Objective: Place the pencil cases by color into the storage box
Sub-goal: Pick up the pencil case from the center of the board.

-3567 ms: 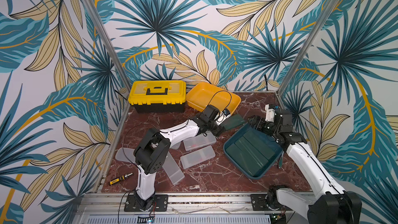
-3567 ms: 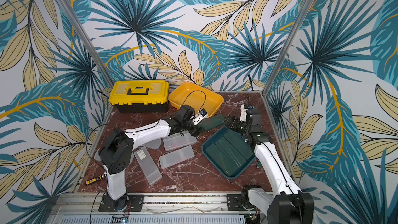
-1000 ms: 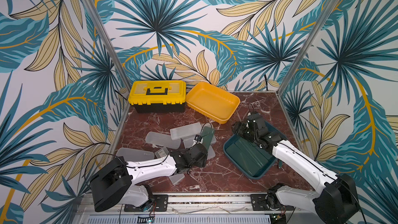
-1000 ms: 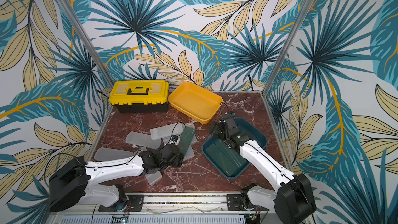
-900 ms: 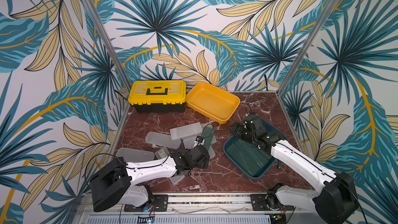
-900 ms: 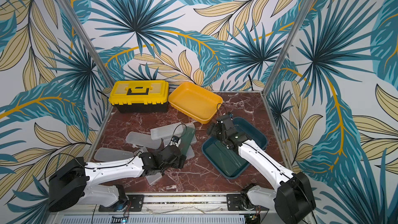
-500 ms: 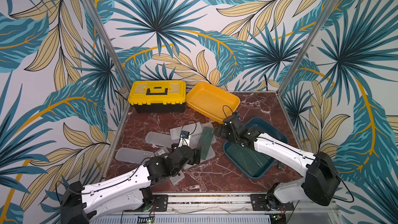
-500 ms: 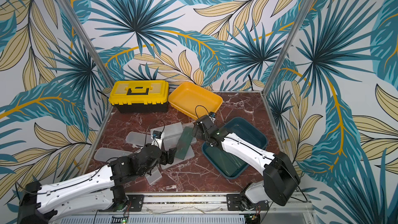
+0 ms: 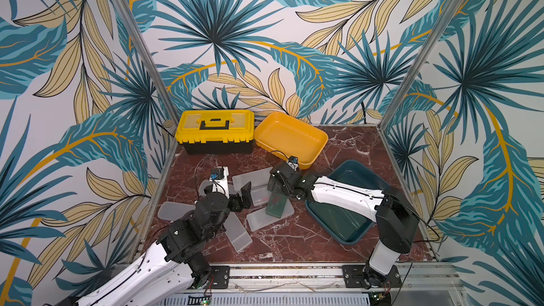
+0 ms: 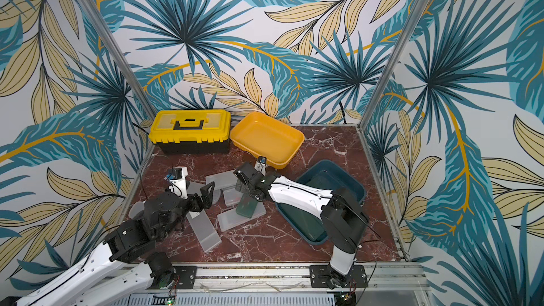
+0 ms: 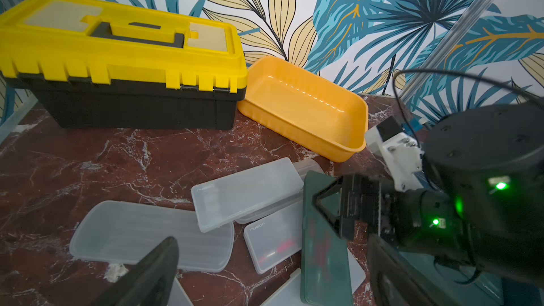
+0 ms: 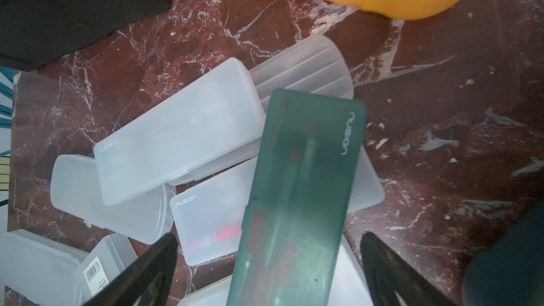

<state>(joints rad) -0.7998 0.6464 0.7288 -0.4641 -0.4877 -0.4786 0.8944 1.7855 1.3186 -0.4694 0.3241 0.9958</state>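
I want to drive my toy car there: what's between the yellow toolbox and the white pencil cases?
Nothing lies on that stretch. Between the yellow toolbox and the white pencil cases there is only bare red marble tabletop, as the left wrist view shows.

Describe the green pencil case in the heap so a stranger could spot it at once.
Find the orange tray at the back of the marble table; in front of it lies a heap of frosted cases. On top of them, on the side nearest the teal bin, rests the green case, the only dark one among pale neighbours.
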